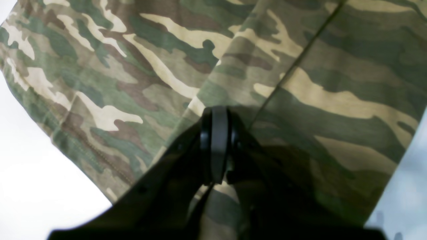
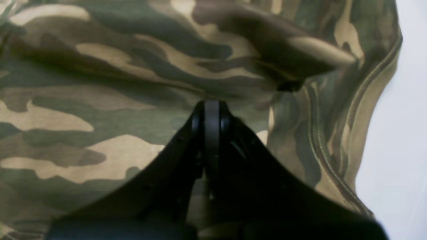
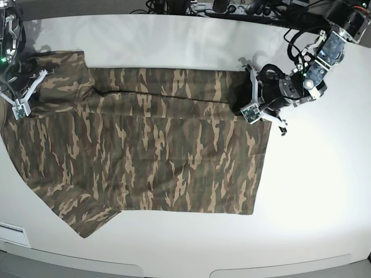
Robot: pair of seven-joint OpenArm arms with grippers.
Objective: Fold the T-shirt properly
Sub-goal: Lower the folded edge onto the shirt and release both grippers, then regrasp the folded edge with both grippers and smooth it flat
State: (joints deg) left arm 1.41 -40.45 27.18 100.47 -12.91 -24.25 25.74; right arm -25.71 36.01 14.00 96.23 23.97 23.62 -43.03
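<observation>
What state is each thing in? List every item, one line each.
Camouflage-print soft fabric T-shirt: spread on the table, far long edge folded over, not yet fully folded.
Left gripper: shut on the T-shirt at its far corner.
Right gripper: shut on the T-shirt at the opposite end.
White table: bears the T-shirt.

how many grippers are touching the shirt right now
2. The left gripper is at the shirt's far right hem corner; the right gripper is at its far left sleeve edge.
</observation>
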